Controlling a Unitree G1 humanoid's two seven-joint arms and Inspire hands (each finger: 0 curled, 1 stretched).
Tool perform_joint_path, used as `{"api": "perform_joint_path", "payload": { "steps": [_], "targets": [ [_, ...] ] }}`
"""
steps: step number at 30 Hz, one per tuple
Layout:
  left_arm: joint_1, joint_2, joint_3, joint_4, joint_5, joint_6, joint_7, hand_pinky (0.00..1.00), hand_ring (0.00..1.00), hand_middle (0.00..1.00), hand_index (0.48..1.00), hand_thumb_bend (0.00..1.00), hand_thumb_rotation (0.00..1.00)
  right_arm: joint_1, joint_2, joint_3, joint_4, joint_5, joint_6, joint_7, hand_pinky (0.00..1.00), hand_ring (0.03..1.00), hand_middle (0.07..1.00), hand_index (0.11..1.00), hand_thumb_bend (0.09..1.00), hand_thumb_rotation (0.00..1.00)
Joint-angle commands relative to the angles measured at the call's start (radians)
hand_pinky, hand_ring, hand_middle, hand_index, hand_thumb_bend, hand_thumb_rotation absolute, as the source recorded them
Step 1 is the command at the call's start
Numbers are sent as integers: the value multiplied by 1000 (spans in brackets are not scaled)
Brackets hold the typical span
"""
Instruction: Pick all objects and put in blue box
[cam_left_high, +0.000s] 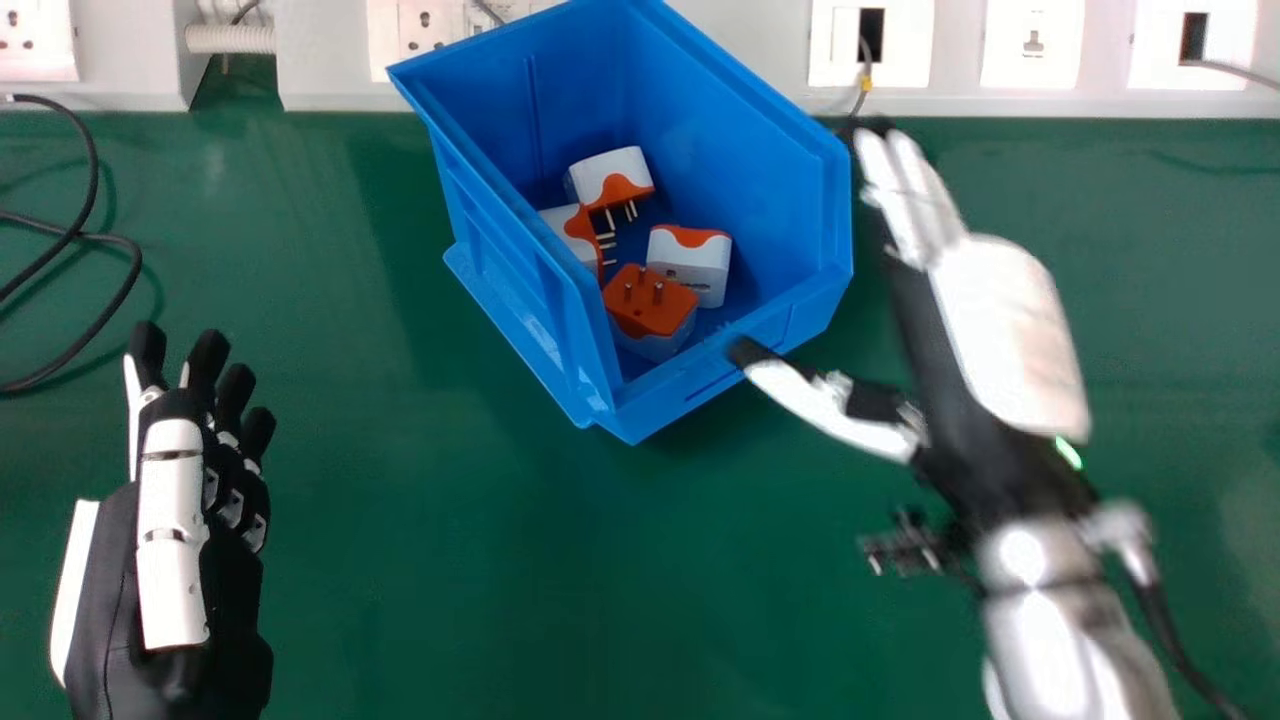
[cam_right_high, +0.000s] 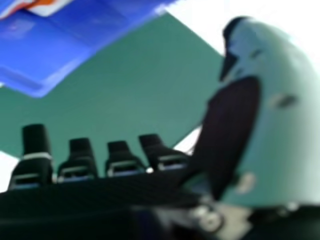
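Adapters (cam_left_high: 688, 262), four in white and orange, lie inside the blue box (cam_left_high: 780, 200) on the tabletop (cam_left_high: 400, 560), the right hand (cam_left_high: 1010, 330) spread wide beside it, the left hand (cam_left_high: 172, 540) loosely extended, well apart.

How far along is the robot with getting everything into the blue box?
It looks nearly or fully done. Four white and orange plug adapters lie inside the blue box. The right hand, fingers straight beside the box, holds nothing, and neither does the left hand. I see no adapter left on the green tabletop.
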Motion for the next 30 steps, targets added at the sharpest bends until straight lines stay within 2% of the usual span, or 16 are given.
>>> {"api": "perform_joint_path", "payload": {
  "steps": [1,2,3,4,5,6,9,11,14,16,18,21,23,27,28,30],
  "targets": [
    [-2,13,5,-10,9,-19,-4,1000,1000,1000,987,190,961,88,2,-64,-61,75,-92,1,856,971,993,972,343,542],
    [-4,14,6,-9,10,-18,-2,1000,1000,1000,986,189,961,119,5,-83,-65,102,-121,6,872,977,995,978,333,591],
    [-7,15,6,-8,14,-18,3,1000,1000,1000,986,189,961,151,9,-103,-64,134,-150,13,872,977,995,978,333,591],
    [-10,16,7,-7,16,-17,6,1000,1000,1000,986,191,962,183,13,-123,-63,170,-174,25,891,982,996,982,329,661],
    [-14,18,8,-3,18,-19,7,1000,1000,1000,986,191,962,207,22,-142,-59,209,-189,40,891,982,996,982,329,661],
    [-18,21,9,1,17,-19,5,1000,1000,1000,986,191,962,226,30,-159,-53,246,-195,57,891,982,996,982,329,661],
    [-30,22,9,11,17,-23,4,1000,1000,1000,984,198,952,247,61,-195,-22,313,-204,90,937,991,998,991,384,827],
    [-36,25,9,16,17,-24,1,1000,1000,1000,983,197,945,252,73,-212,-1,349,-200,122,947,993,999,993,406,861],
    [-44,24,10,19,-1,-19,-4,1000,1000,1000,985,195,946,255,96,-242,45,436,-172,189,956,994,999,995,430,889],
    [-45,26,11,18,-10,-12,-8,1000,1000,1000,985,195,946,243,105,-255,72,448,-169,209,956,994,999,995,430,889],
    [-46,31,13,22,13,-21,0,1000,1000,1000,987,196,940,224,115,-268,106,458,-176,226,961,996,999,996,439,912],
    [-48,30,16,26,15,-21,4,1000,1000,1000,987,196,940,202,125,-283,132,474,-175,256,961,996,999,996,439,912],
    [-48,34,16,26,22,-20,2,1000,1000,1000,988,199,939,195,131,-290,134,473,-171,267,969,997,1000,997,441,929],
    [-56,41,19,35,12,-22,-10,1000,1000,1000,989,204,937,181,144,-297,139,472,-168,283,981,998,1000,998,462,955],
    [-61,44,20,40,18,-20,-8,1000,1000,1000,991,205,936,177,149,-297,142,471,-171,285,985,999,1000,999,476,964],
    [-72,47,24,46,10,-13,-9,1000,1000,1000,991,205,936,168,161,-296,150,468,-177,287,985,999,1000,999,476,964]
  ]
}}
